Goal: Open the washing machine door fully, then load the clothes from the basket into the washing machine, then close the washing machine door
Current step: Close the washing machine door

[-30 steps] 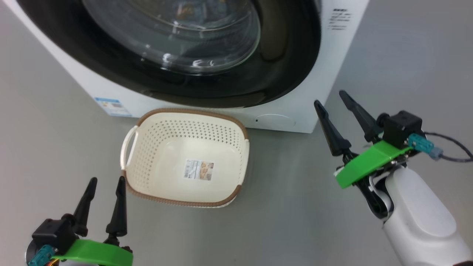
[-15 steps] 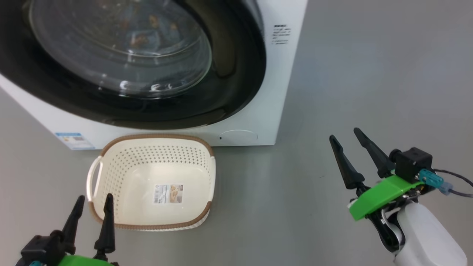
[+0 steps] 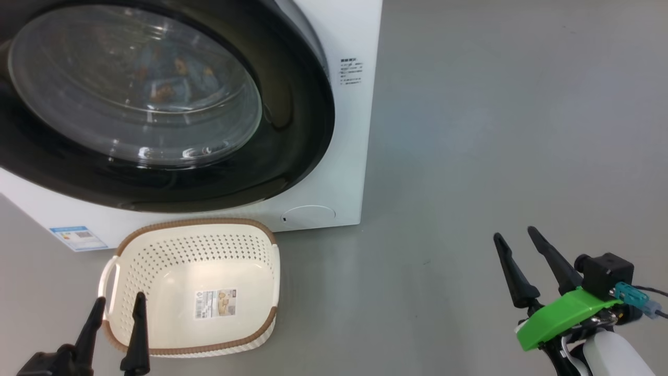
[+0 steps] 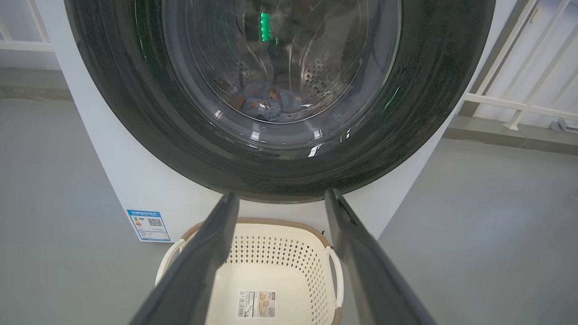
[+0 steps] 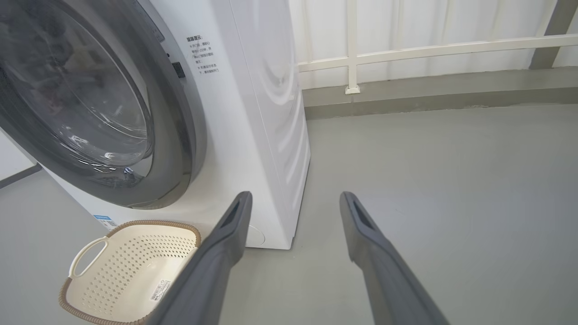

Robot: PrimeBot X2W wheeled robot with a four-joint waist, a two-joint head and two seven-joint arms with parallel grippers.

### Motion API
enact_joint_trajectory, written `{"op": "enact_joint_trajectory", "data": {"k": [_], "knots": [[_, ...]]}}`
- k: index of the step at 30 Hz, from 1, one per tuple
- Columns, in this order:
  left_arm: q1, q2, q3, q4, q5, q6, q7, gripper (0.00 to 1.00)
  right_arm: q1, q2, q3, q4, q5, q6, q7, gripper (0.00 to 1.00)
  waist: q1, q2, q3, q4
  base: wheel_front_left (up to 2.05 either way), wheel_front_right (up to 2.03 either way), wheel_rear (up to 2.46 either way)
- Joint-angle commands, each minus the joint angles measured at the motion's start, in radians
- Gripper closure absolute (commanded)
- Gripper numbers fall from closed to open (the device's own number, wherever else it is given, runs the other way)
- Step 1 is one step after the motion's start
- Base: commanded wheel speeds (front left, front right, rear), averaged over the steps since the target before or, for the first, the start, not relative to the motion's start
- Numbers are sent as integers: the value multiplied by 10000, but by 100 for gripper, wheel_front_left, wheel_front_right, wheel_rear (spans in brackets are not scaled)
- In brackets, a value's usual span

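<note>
Behind the washing machine door (image 4: 135, 113), the clothes (image 4: 268, 101) blurred; left gripper (image 3: 119, 297), right gripper (image 3: 513, 232) splayed, empty

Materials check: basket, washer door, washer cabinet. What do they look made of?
Basket: matt cream moulded plastic, by its even punched holes; brown woven-look rim probably moulded too.
Washing machine door: glossy black rim, likely plastic, around a clear bowl, glass by its sharp highlights.
Washing machine cabinet: smooth white, probably painted sheet metal; pressed ribs show on its side.

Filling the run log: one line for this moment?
door shut | clothes inside drum | basket without clothes | left claw open | right claw open
</note>
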Motion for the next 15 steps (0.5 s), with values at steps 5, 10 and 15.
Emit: {"op": "enact_joint_trajectory", "data": {"k": [5,10,15], "knots": [[-23,219,595,-209,177,-29,-124,0,426,-88,-79,-316,-88,-25,-48,0,0,0,-132,-215,0,0,0],[86,131,831,-242,259,-29,-124,0,707,-124,-248,-376,-113,-25,-48,0,0,0,-239,-294,0,0,0],[188,79,918,-255,302,-29,-124,0,907,-118,-367,-414,-146,-25,-48,0,0,0,-308,-323,0,0,0]]}}
